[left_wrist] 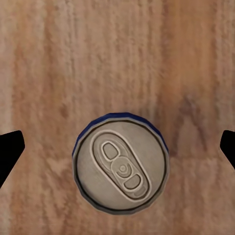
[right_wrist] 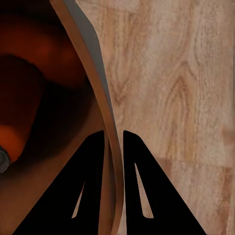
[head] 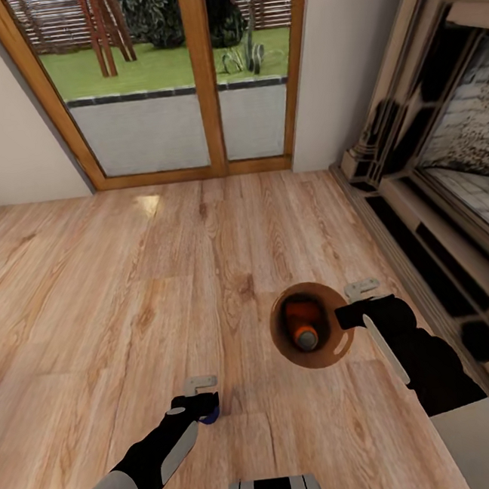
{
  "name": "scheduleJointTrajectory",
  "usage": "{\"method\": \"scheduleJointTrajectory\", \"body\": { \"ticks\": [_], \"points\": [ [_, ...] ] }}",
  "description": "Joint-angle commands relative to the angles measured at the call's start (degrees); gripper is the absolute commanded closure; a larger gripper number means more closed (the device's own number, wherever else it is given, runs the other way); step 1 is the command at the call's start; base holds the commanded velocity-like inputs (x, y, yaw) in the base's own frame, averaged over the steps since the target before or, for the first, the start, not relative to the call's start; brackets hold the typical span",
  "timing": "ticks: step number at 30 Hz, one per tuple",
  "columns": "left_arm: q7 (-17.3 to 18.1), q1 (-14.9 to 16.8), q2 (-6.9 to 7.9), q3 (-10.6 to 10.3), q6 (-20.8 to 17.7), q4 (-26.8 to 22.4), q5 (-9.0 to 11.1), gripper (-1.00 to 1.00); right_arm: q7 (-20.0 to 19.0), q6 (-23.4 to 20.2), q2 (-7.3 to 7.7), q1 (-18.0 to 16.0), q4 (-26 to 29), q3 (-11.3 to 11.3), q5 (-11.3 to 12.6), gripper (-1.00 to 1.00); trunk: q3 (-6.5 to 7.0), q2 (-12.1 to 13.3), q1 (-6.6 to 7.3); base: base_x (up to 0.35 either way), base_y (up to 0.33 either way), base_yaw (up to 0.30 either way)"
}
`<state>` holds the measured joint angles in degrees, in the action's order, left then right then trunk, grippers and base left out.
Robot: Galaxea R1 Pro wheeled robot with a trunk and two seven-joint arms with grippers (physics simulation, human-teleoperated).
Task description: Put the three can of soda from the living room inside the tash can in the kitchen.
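Here, head view: living-room plank floor w/ glass doors (head: 172, 78) beyond. The tash can (head: 286, 346) stands on the floor, an orange soda can (head: 304, 325) inside. Right claw (head: 350, 316) grips the bin's rim, likely to carry it. Left claw (head: 209, 412) is near the bin.

Left wrist view: blue soda can (left_wrist: 121, 169) upright betw. spread fingers, ungrasped.

Right wrist view: fingers (right_wrist: 90, 186) pinch the bin wall (right_wrist: 100, 98).

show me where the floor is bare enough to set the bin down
Widest bare patch: the plank floor between the glass doors and the left gripper. Also free between that gripper and the trash can. Crowded spots: around the blue can under the left gripper, and the strip between the bin, held by the right gripper, and the fireplace.
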<state>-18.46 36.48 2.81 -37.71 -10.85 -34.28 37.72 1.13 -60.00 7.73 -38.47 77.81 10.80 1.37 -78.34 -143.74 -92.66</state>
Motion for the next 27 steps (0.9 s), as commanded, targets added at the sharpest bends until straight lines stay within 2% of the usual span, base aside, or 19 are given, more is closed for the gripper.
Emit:
{"method": "scheduleJointTrajectory", "body": {
  "ticks": [1,5,14,22,27],
  "points": [
    [0.0,0.0,0.0,-0.02,-0.02,-0.01,-0.01,-1.0,-0.16,0.0,0.0,-0.3,0.12,0.01,0.35,1.0,-0.23,-0.02,-0.02,0.0,0.0,0.0],
    [0.0,0.0,0.0,-0.06,-0.04,0.0,-0.01,-1.0,-0.16,0.0,0.0,-0.62,0.26,0.05,0.29,1.0,-1.12,-0.07,-0.12,0.0,0.0,0.0],
    [0.0,0.0,0.0,-0.32,0.03,-0.02,-0.01,-1.0,-0.16,0.0,0.0,-0.72,0.32,0.1,0.22,1.0,-1.12,-0.07,-0.12,0.0,0.0,0.0],
    [-0.02,0.0,-0.02,-0.34,0.04,0.0,-0.01,-1.0,-0.16,0.0,-0.08,-0.73,0.33,0.2,0.21,1.0,-2.89,-0.18,-0.33,0.0,0.0,0.0],
    [-0.04,0.0,0.0,-0.39,0.04,-0.06,-0.01,-1.0,-0.16,0.0,-0.08,-0.66,0.31,0.4,0.21,1.0,-2.89,-0.18,-0.33,0.0,0.0,0.0]
  ]
}}
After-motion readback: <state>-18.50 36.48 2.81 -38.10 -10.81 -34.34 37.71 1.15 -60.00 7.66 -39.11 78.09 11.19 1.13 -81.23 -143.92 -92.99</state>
